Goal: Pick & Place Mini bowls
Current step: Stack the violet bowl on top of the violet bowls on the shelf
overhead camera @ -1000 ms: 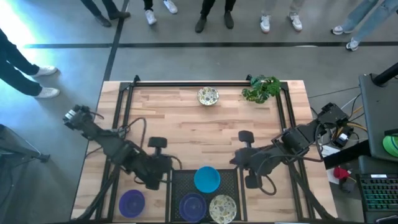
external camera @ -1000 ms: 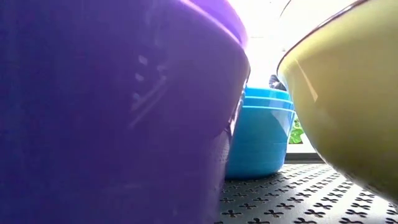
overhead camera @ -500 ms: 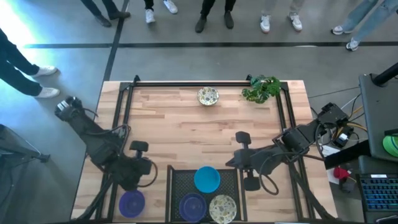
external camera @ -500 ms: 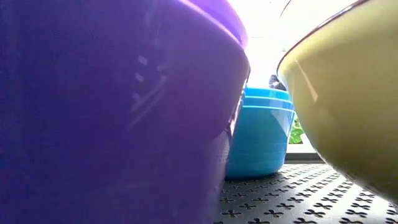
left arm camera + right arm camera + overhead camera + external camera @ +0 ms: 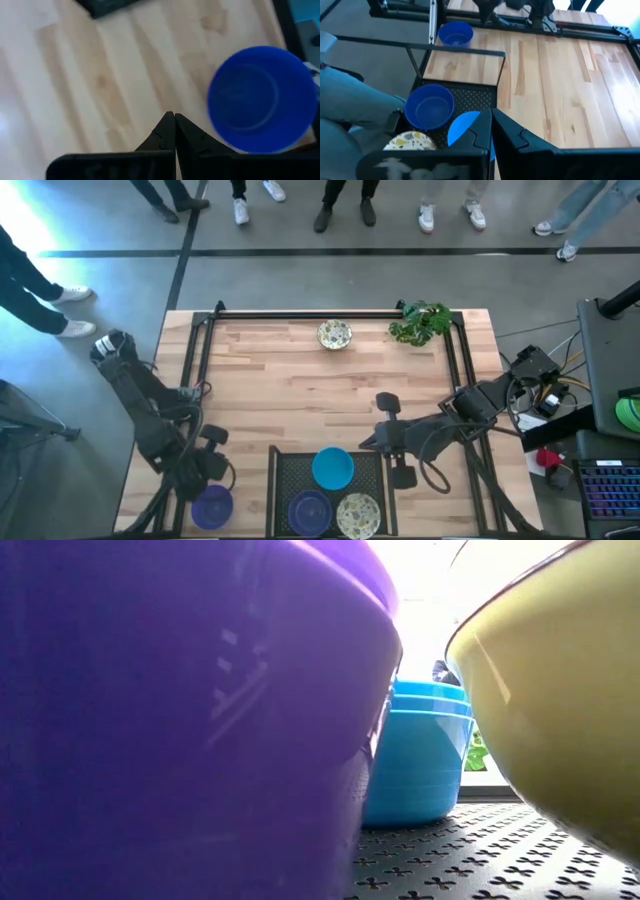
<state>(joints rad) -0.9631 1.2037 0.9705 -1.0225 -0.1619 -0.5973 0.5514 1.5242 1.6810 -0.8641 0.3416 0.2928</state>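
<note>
One second has carried your left gripper (image 5: 205, 467), jaws together and empty, from beside the black wire-mesh tray (image 5: 290, 472) to the lone purple mini bowl (image 5: 212, 506) on the counter (image 5: 300, 385), likely your next pick.

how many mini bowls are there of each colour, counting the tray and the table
Purple bowls: 2, one on the table, one in the tray
Bright blue bowl stack: 1 seen from above, bowls within it not countable
Cream speckled bowls: 2, one in the tray, one at the far edge
Total: 5 visible
</note>
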